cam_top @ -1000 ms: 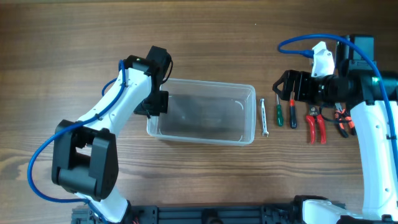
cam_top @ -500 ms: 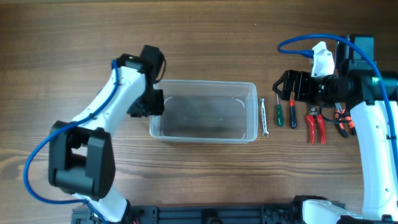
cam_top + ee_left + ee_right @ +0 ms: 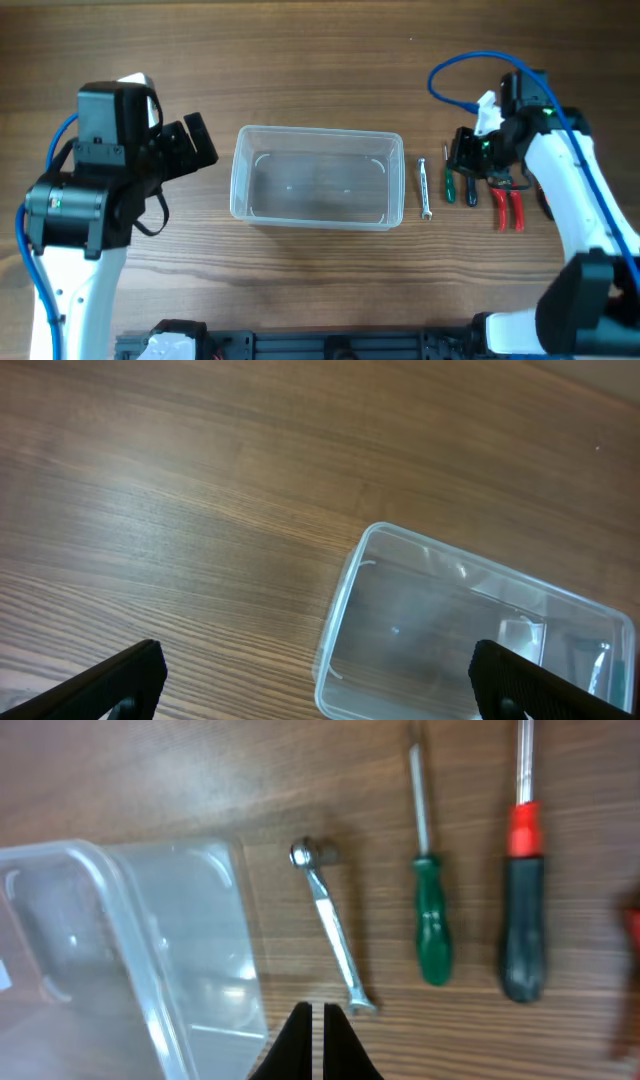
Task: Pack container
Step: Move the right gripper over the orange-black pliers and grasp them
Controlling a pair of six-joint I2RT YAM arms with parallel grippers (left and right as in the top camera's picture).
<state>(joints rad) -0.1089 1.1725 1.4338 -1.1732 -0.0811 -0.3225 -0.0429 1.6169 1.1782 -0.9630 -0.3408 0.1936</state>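
Observation:
The clear, empty container (image 3: 320,131) stands mid-table, and its near-left corner (image 3: 345,610) shows in the left wrist view. My left gripper (image 3: 205,145) hovers open to its left, apart from it, fingers (image 3: 120,678) spread wide with nothing between. My right gripper (image 3: 455,160) is shut on nothing, black tips (image 3: 318,1040) together above bare wood just right of the container (image 3: 130,950). Ahead of the tips lie a small silver wrench (image 3: 330,925), a green screwdriver (image 3: 432,930) and a red-and-black screwdriver (image 3: 523,920).
Right of the container the tools lie in a row: wrench (image 3: 425,188), green screwdriver (image 3: 449,186), red-and-black screwdriver (image 3: 470,190), red pliers (image 3: 508,206). The right arm partly covers more tools at the far right.
My left gripper let go of the container's left rim, opened and drew back to the left. The container slid slightly left. My right gripper shut and moved down-left over the tools.

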